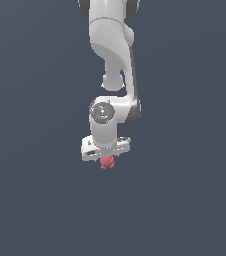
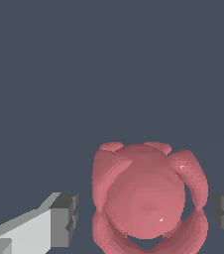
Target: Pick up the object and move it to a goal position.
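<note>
Nearest the wrist camera, the object (image 2: pixel 146 198) fills the space between the two dark finger pads (image 2: pixel 64 221). It is a red-pink, rounded lump with knobbly lobes around a smoother dome. A strip of bare background shows between each pad and the object's flank, so the claw is released, jaws spread to either side and not yet pressing on anything.

In the exterior view the gripper (image 1: pixel 106 154) hangs directly over the object (image 1: pixel 107 162), which pokes out just beneath the white hand. Whether the object rests on a surface or hangs in space is hard to say, since the grey-blue backdrop carries no shadow or edge.

Judging by its lumpy, lobed shape, the object should be light and probably rigid in this simulated scene, but its bumpy skin gives uneven contact and it could roll or twist under a lopsided squeeze. The sensible hold is across its widest middle, pads landing on opposite lobes, centred so neither side slips off a knob.

Farther out, the arm (image 1: pixel 110 45) rises straight above the object. No containers are visible anywhere, and no goal marker either.
</note>
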Motion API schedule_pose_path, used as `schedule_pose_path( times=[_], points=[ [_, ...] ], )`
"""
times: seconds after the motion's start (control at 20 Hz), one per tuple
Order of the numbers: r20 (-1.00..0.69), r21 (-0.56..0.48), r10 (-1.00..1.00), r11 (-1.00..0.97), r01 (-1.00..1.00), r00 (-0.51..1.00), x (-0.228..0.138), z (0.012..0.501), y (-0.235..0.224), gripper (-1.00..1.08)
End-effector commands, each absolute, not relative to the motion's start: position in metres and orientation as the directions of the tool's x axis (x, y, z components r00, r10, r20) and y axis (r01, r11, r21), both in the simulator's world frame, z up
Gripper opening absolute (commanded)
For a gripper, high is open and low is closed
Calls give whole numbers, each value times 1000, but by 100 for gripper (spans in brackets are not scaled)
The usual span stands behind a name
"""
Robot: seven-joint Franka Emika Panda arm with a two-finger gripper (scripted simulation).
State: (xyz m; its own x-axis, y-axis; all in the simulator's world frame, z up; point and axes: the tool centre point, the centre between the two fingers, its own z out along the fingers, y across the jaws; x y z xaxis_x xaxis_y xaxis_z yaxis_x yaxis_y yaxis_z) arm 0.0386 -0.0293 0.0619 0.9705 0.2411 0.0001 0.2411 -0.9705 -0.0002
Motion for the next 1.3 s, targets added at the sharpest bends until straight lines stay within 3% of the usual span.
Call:
schedule_pose_path(
  times=[0.0, 0.3, 0.35, 1.25],
  points=[
    [0, 0, 242, -970, 242, 970, 38, 49, -29, 100],
    [0, 0, 243, -970, 243, 970, 40, 39, -30, 100],
    [0, 0, 243, -970, 243, 970, 40, 39, -30, -100],
    [0, 0, 243, -970, 243, 970, 49, 53, -43, -100]
  ],
)
